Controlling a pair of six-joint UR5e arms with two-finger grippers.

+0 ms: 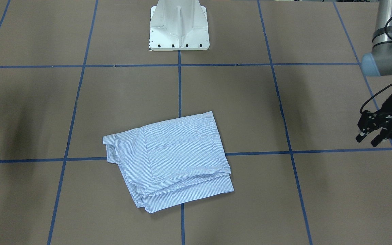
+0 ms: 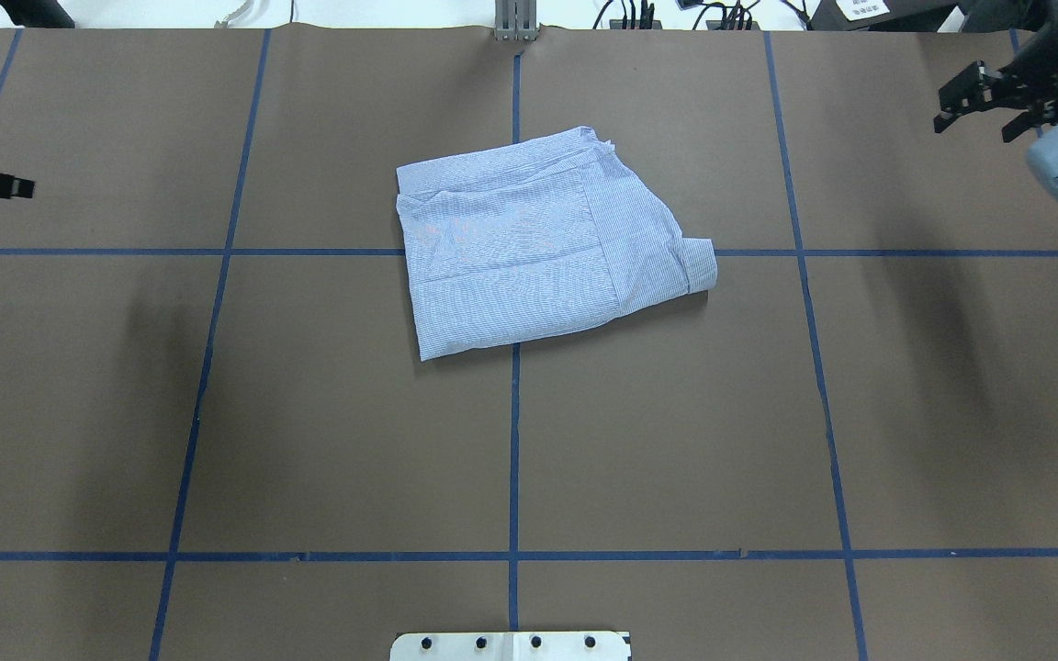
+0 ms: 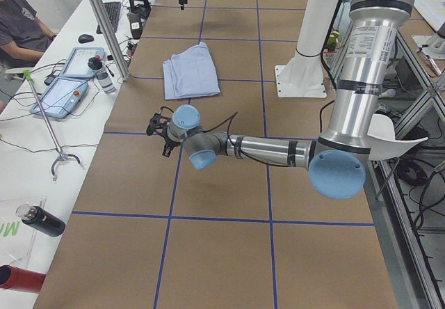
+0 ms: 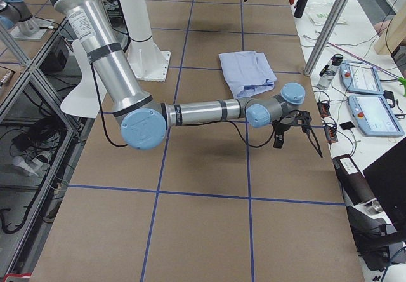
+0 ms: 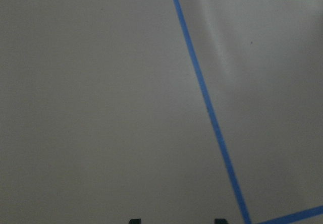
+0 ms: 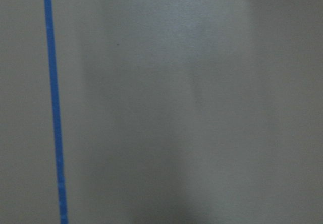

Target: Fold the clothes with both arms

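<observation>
The light blue striped shirt (image 1: 179, 160) lies folded into a rough rectangle on the brown table, one cuffed sleeve end sticking out at its side (image 2: 699, 266). It also shows in the overhead view (image 2: 529, 248) and both side views (image 3: 189, 72) (image 4: 246, 71). My left gripper (image 1: 366, 141) hangs open and empty above the table, well off to the shirt's side. My right gripper (image 2: 974, 128) is open and empty, far off on the other side near the table's far edge. Both wrist views show bare table and blue tape.
The white pedestal base (image 1: 179, 27) stands at the robot's side of the table. Blue tape lines (image 2: 514, 441) grid the brown surface. A side bench holds teach pendants (image 3: 69, 79), a bottle (image 3: 104, 79) and metal posts (image 3: 104, 24). A person sits at it (image 3: 21, 24).
</observation>
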